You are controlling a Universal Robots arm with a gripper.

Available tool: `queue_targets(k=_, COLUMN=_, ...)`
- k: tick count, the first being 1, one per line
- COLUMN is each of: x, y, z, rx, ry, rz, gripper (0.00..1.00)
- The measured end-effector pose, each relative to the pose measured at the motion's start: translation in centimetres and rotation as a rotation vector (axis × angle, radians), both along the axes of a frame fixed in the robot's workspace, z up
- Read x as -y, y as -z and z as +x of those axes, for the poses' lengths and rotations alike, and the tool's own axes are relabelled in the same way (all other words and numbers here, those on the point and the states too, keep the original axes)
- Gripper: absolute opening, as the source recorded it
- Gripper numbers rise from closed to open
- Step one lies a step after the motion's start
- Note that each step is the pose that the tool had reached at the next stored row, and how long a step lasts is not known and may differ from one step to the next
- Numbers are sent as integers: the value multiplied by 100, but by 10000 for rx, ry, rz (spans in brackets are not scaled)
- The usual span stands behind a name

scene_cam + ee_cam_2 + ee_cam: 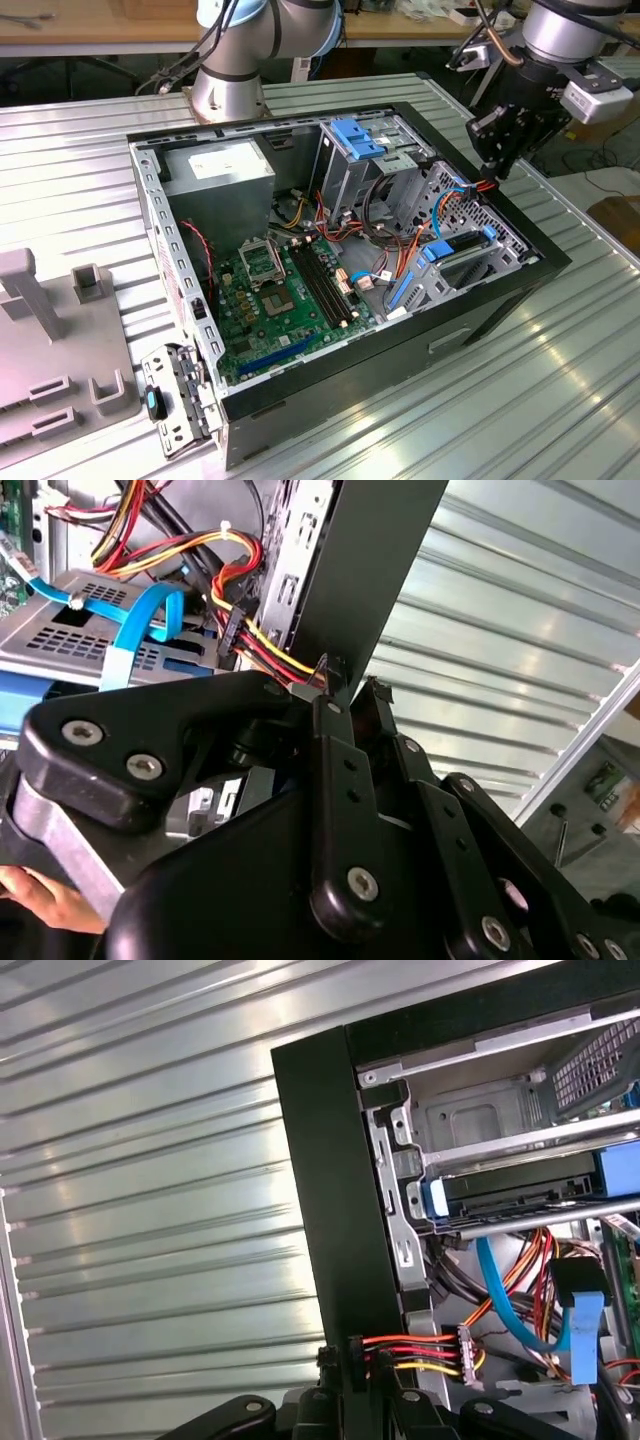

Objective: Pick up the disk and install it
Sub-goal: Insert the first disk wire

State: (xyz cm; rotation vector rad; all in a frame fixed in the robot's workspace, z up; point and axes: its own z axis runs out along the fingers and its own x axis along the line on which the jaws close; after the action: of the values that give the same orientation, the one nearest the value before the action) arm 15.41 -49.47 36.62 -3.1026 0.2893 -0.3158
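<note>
The disk [462,246] sits flat in a low bay at the open computer case's [500,300] right end in the exterior view, with blue rails at both ends. In the first wrist view the disk [510,1190] appears edge-on as a dark slab inside the metal cage. My gripper [497,165] hangs over the case's right wall, above and behind that bay. In both wrist views its fingertips sit close together at the black wall's edge, part open at a power cable [420,1352] of red, yellow and black wires. The gripper [352,1360] [350,690] is at the cable [270,655] just behind its black plug [463,1350].
Inside the case are a motherboard [280,290], a grey power supply box [220,165], a blue-topped drive cage [355,135] and loose blue data cables [585,1330]. A grey fixture [60,350] stands at the exterior view's left. A second arm's base [235,60] stands behind. A hand [40,900] shows.
</note>
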Motion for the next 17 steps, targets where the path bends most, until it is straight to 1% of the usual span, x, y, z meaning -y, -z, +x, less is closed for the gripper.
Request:
queue_targets(k=2, x=37, y=26, z=0, rx=0, ry=-80, rz=-1, gripper=25)
queue_targets(k=3, x=43, y=46, z=0, rx=-1, ry=-292, rz=-1, gripper=25)
queue_targets(k=4, x=42, y=49, z=-2, rx=0, ry=-531, rz=-3, gripper=25)
queue_targets(k=10, x=43, y=50, z=-1, rx=0, ry=-565, rz=-1, gripper=25)
queue_targets(k=11, x=43, y=50, z=-1, rx=0, ry=-565, rz=-1, gripper=18)
queue_targets(k=14, x=43, y=49, z=-1, rx=-1, ry=-565, rz=-1, gripper=17)
queue_targets(k=15, x=42, y=29, z=-1, rx=0, ry=-565, rz=-4, gripper=17)
queue_targets(k=16, x=36, y=-7, z=-1, rx=-3, ry=-565, rz=-41, gripper=17)
queue_targets(k=17, x=33, y=-33, z=-1, rx=-7, ry=-565, rz=-54, gripper=17)
